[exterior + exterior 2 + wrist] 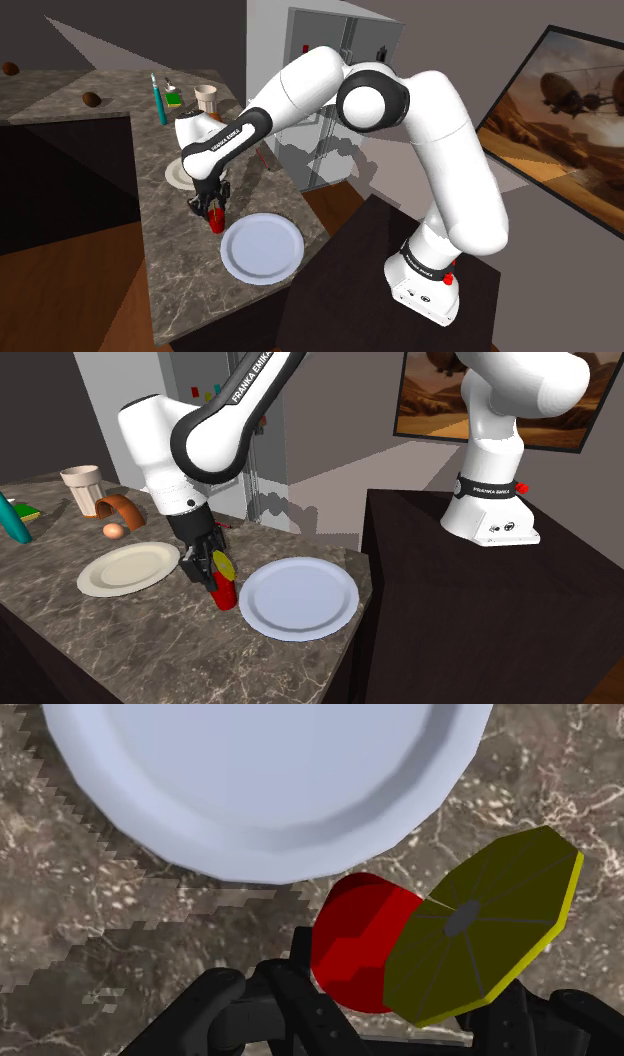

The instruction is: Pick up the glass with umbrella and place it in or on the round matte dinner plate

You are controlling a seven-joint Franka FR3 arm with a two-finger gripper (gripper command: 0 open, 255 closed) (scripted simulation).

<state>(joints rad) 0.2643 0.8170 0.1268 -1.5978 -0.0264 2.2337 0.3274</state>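
Note: your gripper [214, 583] is clenched on the red glass [352, 944], with its yellow umbrella [481, 925] tilted over one finger. In the second exterior view the glass stands at 9 o'clock of the pale round plate [300, 599], just beside its rim, on the marble counter [120, 637]. A cream plate [128, 568] lies further toward 9 o'clock.

A red glass [226, 596] with a yellow umbrella [223, 564], upright in the pincer [212, 582], just beside a round pale plate [298, 598].

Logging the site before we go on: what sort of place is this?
Probably a home kitchen: a veined stone countertop carrying a grey-blue plate, a cream plate and a cup, with a grey fridge bearing magnets beside it.
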